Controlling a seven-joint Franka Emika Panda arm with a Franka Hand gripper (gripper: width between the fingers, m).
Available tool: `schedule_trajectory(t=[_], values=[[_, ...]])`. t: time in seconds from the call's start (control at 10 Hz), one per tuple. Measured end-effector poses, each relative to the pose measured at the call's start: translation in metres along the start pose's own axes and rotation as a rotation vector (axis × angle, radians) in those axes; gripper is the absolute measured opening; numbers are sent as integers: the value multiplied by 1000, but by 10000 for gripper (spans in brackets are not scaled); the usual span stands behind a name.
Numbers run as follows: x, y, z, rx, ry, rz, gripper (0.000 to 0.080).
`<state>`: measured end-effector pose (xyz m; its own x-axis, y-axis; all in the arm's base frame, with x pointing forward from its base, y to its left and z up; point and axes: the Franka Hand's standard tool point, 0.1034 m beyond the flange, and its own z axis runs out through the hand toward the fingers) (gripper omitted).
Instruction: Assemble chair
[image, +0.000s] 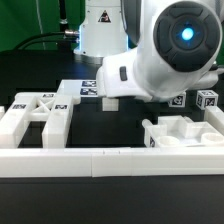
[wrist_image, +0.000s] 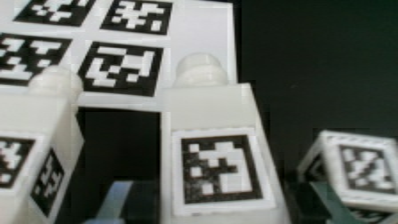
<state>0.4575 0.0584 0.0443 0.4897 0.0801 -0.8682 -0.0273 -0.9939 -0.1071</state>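
Posts crowd my wrist view: a square post (wrist_image: 214, 150) with a tag on its face and a rounded peg on top stands upright in the middle. A second post (wrist_image: 36, 130) stands just beside it, and a smaller tagged piece (wrist_image: 356, 165) sits on its other side. Beyond them the marker board (wrist_image: 107, 40) lies on the black counter (wrist_image: 320, 60). Two grey fingers (wrist_image: 112, 205) of my tool (wrist_image: 192, 212) show, one on each side of the middle post; whether I grip that post I cannot tell. The exterior view hides the middle post behind my arm (image: 165, 50). Only that view shows the rest of the chair: the X-braced panel (image: 35, 115) lies flat toward the counter's edge at the exterior view's left, and a frame (image: 180, 132) lies toward the right. Two small tagged blocks (image: 207, 100) stand behind the frame, and the long white rail (image: 110, 160) runs along the counter's near edge.
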Motion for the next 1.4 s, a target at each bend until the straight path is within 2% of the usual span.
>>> schedule_trajectory(t=[0.1,0.2,0.5,0.6,0.7,0.8,0.9,1.0,1.1,1.3,1.4], values=[[-7,-3,-14,-2,1,-7,287],[0,-2,-13,-2,26,-6,287],[3,-2,-14,-3,54,-6,288],[7,-4,-31,-6,137,-13,288],[-5,-6,-55,-10,227,-23,288],[-13,-6,-68,-13,289,-31,288],[-9,-7,-73,-18,353,-33,288],[1,-7,-68,-27,469,-31,288],[-4,-6,-63,-30,522,-28,288],[2,-5,-73,-37,670,-27,288],[-2,-9,-75,-41,692,-33,288]])
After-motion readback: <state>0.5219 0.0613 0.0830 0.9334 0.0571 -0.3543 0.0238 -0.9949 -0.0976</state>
